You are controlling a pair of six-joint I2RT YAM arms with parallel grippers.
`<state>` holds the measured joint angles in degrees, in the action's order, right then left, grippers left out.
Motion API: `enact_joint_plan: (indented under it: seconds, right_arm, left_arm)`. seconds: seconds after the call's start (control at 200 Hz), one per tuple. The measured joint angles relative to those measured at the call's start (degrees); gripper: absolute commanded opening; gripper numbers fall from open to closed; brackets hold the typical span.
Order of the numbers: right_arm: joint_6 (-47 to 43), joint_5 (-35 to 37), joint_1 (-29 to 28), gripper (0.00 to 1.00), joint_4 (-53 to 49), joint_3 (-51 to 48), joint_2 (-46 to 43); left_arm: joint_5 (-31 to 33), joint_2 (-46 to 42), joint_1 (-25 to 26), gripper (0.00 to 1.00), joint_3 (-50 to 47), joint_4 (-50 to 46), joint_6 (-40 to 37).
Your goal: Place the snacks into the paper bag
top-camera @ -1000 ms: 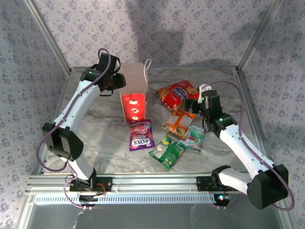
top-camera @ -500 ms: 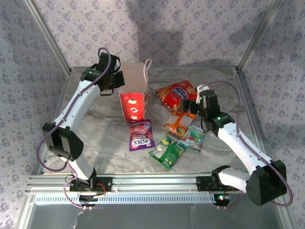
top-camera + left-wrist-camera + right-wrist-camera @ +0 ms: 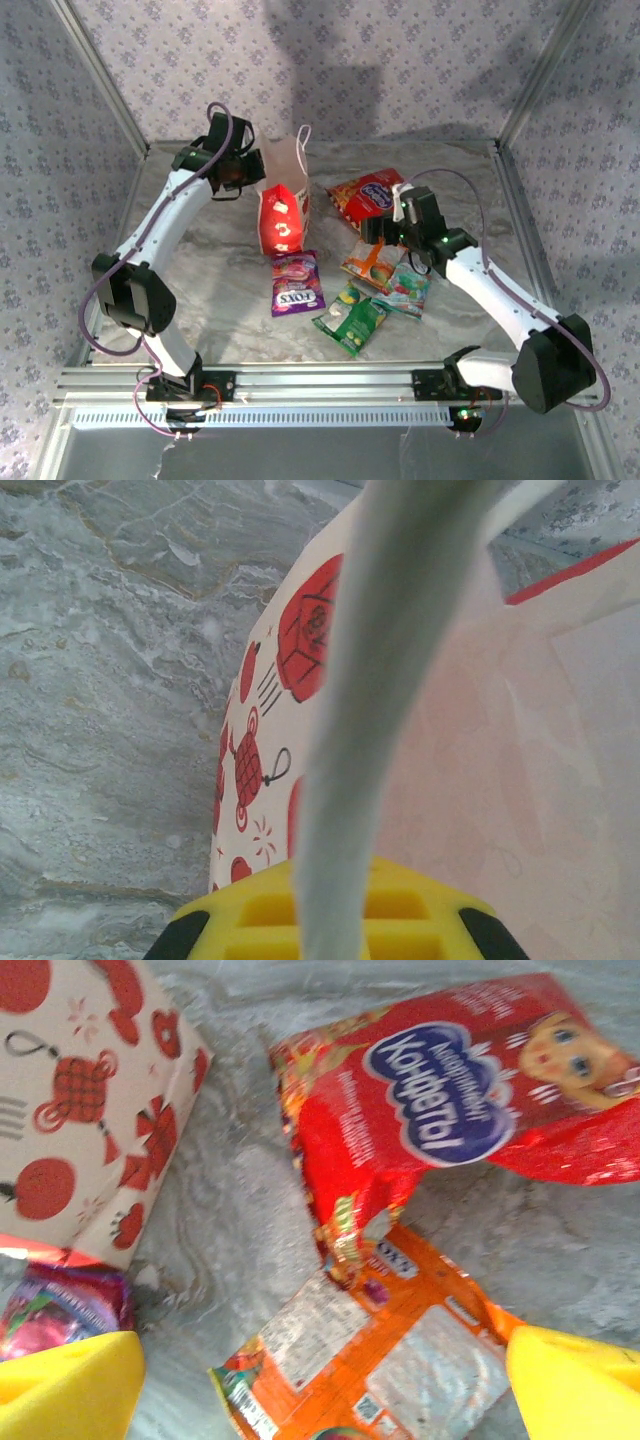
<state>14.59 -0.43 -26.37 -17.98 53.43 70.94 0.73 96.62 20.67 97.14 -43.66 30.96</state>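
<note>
Orange flat glossy packet [image 3: 400, 1350] directly below wide-open right pincer [image 3: 320, 1390], the nearer arm; left pincer [image 3: 245, 170] clamped on rim of red-and-white paper bag [image 3: 283, 208], upper left.

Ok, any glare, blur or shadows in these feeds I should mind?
Top external: the bag front glows washed-out red, and a dark shadow falls on the back wall. Left wrist: a pale blurred band right at the lens covers the middle. Right wrist: slightly soft, yet the red packet lettering is readable.
</note>
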Motion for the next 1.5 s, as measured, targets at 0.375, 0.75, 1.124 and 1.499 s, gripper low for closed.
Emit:
enact_joint_plan:
  seconds: [0.375,0.75,1.124,1.499]
  right_arm:
    - [1.8,-2.6,-5.1,0.94,-1.7,0.2,2.8]
    - [8.0,-0.8,-3.8,1.0,-0.7,0.8,6.1]
    - [20.3,-6.0,7.8,1.0,5.1,3.1,12.9]
    - [28.2,-9.9,10.8,1.0,11.0,5.9,21.5]
  left_arm:
    - [-0.8,-1.0,0.0,0.0,-3.3,1.5,1.3]
    - [-1.4,-1.8,0.0,0.0,-4.1,2.0,1.5]
    - [-1.6,-2.1,0.0,0.0,-4.7,2.4,1.5]
    - [-2.9,-2.1,0.0,0.0,-4.8,2.8,1.0]
